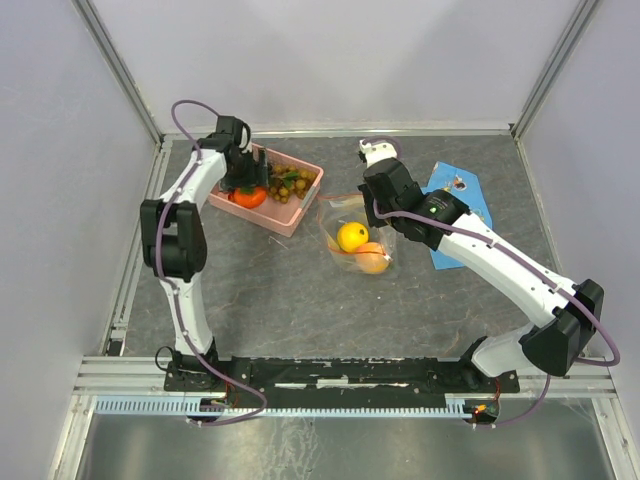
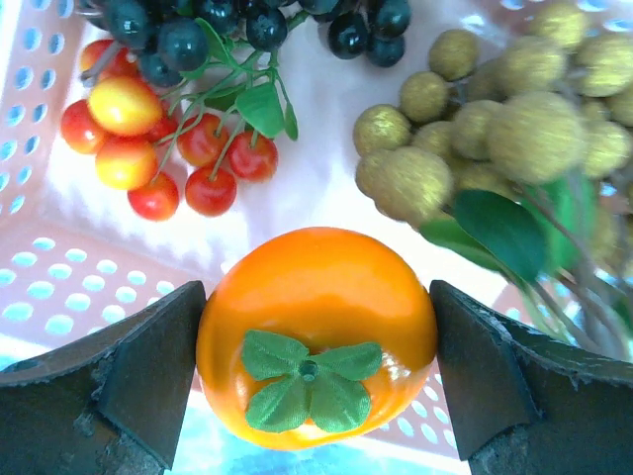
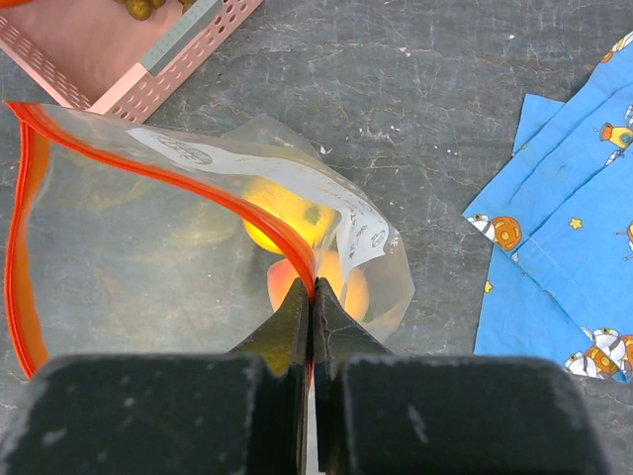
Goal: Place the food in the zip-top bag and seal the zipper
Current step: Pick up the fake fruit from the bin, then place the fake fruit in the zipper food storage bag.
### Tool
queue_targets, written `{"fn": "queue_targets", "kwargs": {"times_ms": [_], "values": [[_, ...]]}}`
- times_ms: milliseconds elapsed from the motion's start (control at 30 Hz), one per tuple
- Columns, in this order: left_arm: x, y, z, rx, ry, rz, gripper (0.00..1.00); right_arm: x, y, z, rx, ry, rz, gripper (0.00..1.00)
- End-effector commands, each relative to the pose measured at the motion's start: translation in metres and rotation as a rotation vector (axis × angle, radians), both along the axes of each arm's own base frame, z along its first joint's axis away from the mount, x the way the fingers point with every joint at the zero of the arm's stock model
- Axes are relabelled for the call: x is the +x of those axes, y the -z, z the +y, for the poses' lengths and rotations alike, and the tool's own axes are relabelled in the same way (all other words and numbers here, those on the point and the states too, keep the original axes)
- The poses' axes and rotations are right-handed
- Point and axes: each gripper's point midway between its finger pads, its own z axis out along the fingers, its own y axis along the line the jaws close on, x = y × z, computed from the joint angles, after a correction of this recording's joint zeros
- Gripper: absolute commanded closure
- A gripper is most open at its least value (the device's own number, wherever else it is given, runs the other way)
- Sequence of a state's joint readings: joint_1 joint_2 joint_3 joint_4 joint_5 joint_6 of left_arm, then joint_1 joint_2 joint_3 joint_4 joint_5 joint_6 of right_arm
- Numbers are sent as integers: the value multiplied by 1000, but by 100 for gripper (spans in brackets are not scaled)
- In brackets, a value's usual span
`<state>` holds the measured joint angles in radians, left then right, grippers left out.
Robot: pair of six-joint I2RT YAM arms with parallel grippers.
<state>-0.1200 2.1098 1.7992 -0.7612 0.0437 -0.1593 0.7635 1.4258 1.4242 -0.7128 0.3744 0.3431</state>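
Zip-top bag (image 3: 148,257) first: your right gripper (image 3: 314,297) is clamped on its lip, jaws closed right where the red zipper (image 3: 178,173) runs in between the fingertips. From that pinch the strip sweeps away to the gripper's left, and the bag's mouth gapes on that side. Inside, just ahead of the fingertips, you can see the lemon (image 3: 287,213) with a plain orange fruit (image 3: 346,287) against it. Off to this gripper's right, the blue printed cloth (image 3: 564,247) lies on the grey table (image 3: 425,89).

Your left gripper (image 2: 316,346) is down in the pink basket (image 2: 59,297). Its jaws are spread wide, and both fingers (image 2: 148,366) touch the sides of the leaf-capped orange fruit (image 2: 326,287) gripped between them. Beyond those fingertips, the cherries (image 2: 198,158) lie to the left and the brownish-green grape bunch (image 2: 495,129) to the right. The dark grapes (image 2: 198,30) sit farthest ahead.
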Motion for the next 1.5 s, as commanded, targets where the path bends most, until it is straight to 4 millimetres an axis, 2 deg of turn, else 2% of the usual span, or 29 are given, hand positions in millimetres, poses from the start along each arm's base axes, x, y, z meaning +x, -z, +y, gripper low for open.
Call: {"fn": "queue_targets", "kwargs": {"times_ms": [0, 100, 200, 333, 533, 833, 1033, 1200, 1300, 1467], "values": [[-3, -76, -2, -64, -74, -179, 23, 8, -13, 3, 46, 11, -51, 98], [-13, -96, 0, -78, -93, -240, 23, 9, -14, 7, 58, 2, -56, 99], [-22, -107, 2, -87, -116, -270, 24, 11, -14, 10, 66, -6, -60, 98], [-39, -124, -8, -162, -115, -301, 24, 11, -16, 16, 86, -24, -60, 99], [-79, -167, -40, -302, -48, -419, 24, 11, -15, 25, 112, -52, -51, 98], [-145, -238, -77, -498, 34, -620, 25, 8, -15, 35, 149, -86, -34, 98], [-190, -277, -126, -640, 179, -741, 26, 6, -13, 41, 179, -98, -18, 98], [-215, -287, -166, -737, 309, -796, 30, 4, -13, 43, 200, -99, -13, 98], [-223, -288, -182, -759, 362, -831, 30, 3, -15, 42, 212, -92, -17, 98], [-229, -274, -200, -716, 439, -874, 30, 2, -17, 43, 234, -82, -9, 98]]}}
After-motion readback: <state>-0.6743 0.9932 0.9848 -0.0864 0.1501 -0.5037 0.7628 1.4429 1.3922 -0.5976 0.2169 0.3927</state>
